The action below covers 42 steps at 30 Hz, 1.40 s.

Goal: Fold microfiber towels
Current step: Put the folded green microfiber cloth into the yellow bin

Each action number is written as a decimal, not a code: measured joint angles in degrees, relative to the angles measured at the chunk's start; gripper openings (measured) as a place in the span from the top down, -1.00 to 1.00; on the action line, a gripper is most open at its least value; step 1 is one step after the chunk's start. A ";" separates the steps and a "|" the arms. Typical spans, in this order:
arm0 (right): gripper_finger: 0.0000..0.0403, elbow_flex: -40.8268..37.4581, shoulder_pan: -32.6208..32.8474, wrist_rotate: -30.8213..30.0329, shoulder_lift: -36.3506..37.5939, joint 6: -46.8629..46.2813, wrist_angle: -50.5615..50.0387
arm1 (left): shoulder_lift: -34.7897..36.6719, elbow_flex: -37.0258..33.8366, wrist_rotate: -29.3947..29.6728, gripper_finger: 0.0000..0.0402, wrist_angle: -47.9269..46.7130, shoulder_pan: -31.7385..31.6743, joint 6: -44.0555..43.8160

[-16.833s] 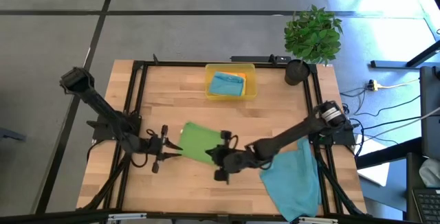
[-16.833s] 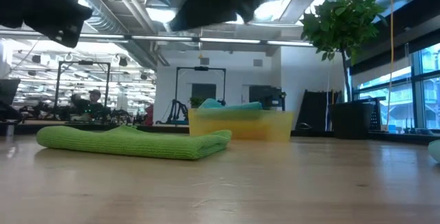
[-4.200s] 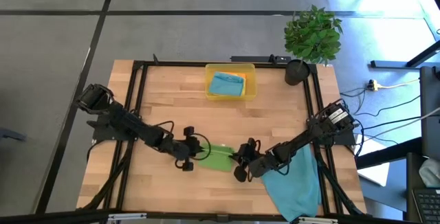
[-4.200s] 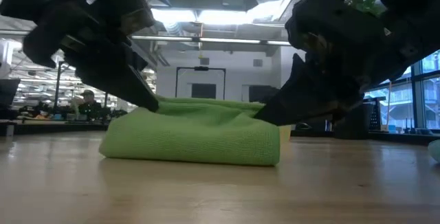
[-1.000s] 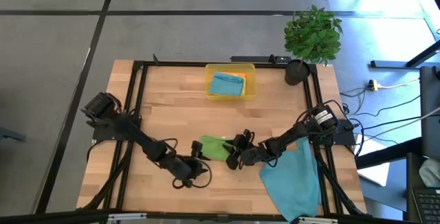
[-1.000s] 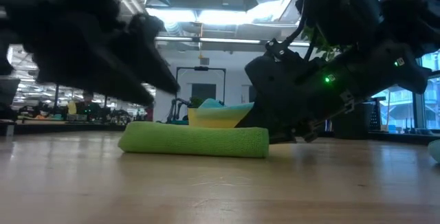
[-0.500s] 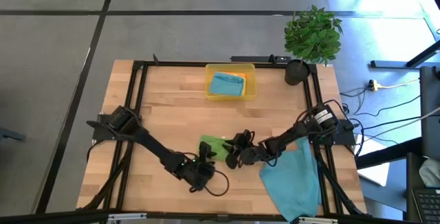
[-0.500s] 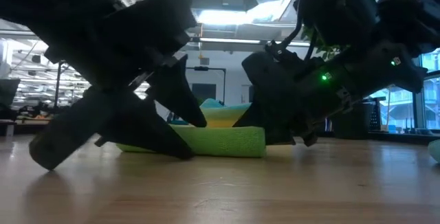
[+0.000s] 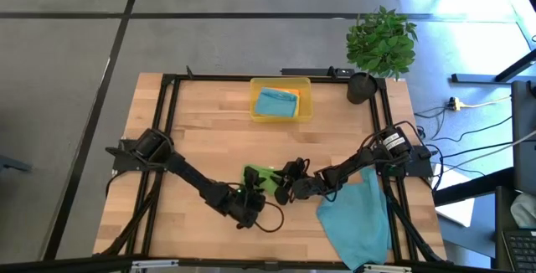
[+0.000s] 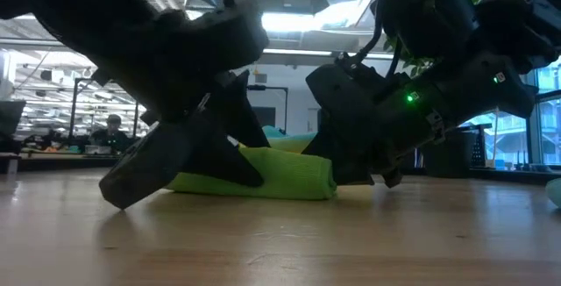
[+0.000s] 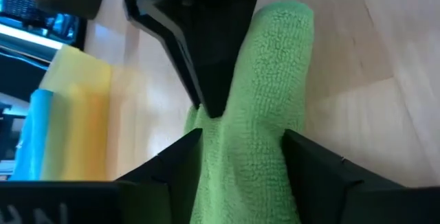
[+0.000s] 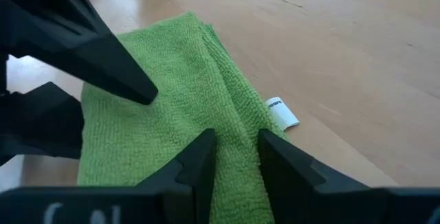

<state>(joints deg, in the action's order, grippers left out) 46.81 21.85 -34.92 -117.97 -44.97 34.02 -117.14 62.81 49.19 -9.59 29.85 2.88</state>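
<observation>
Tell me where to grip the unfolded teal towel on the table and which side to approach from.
Probably the teal towel is best taken by the corner nearest the table's middle, coming in from the green towel's side. It lies spread flat, its far part hanging past the table edge, so an on-table corner gives a thin edge to pinch.

Green towel (image 9: 259, 177) mostly covered by both grippers in high view; its left end hidden behind the left gripper (image 10: 230, 146) in low view. Teal towel (image 9: 356, 214) runs off table edge. Tray (image 9: 280, 99) contents too small to sort.
</observation>
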 joint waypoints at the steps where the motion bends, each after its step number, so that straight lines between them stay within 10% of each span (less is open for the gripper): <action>1: 0.43 0.00 0.00 0.06 0.00 0.00 -0.02 | 0.00 0.00 -0.88 0.10 -0.17 -0.14 -0.03; 17: 0.43 -0.09 0.00 0.24 0.22 1.46 -0.14 | 0.07 -0.11 -8.76 0.96 -0.38 0.03 -0.13; 42: 0.17 -0.20 11.83 -0.95 7.66 32.46 -3.74 | 7.54 -0.59 -24.24 1.00 -2.05 -3.67 -4.18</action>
<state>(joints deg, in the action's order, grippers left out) 46.61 33.68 -35.87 -110.31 -12.51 30.28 -109.61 62.22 24.95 -11.64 26.18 -1.30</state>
